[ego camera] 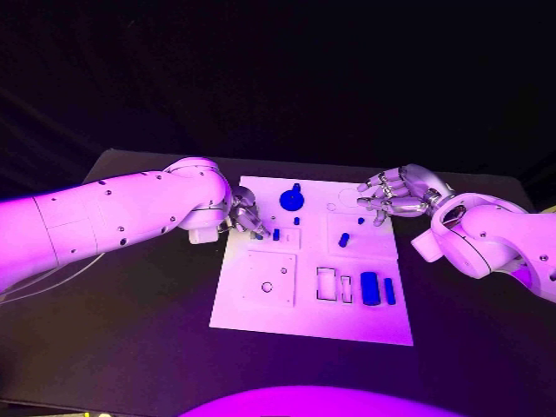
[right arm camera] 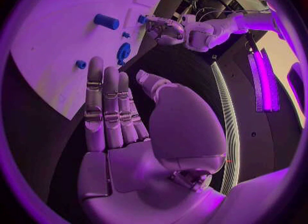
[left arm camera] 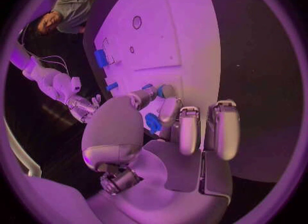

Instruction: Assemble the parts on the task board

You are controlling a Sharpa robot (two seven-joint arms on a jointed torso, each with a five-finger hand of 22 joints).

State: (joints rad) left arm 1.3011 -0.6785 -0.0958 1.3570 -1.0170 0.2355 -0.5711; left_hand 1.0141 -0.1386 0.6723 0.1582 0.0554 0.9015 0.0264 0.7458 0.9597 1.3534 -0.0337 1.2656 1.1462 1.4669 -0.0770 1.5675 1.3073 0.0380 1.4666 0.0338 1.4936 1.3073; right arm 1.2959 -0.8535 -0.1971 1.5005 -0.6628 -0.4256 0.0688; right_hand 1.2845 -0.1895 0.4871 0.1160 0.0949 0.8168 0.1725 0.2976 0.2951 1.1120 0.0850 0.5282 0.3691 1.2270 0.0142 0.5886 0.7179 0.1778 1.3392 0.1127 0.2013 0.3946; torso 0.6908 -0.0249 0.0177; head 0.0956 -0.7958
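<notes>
From the head view, the left hand [ego camera: 243, 215] sits at the left edge of the white task board [ego camera: 314, 326], the right hand [ego camera: 397, 195] at its far right corner, blue parts scattered between. In the left wrist view, the left hand's fingers pinch a small blue part [left arm camera: 153, 122]. The right wrist view shows the right hand's fingers straight, apart, holding nothing.

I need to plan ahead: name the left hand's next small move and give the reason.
Probably lower the left hand to seat the small blue part it pinches into the task board; it hangs over the board's left edge, and the right hand is open and apart.
</notes>
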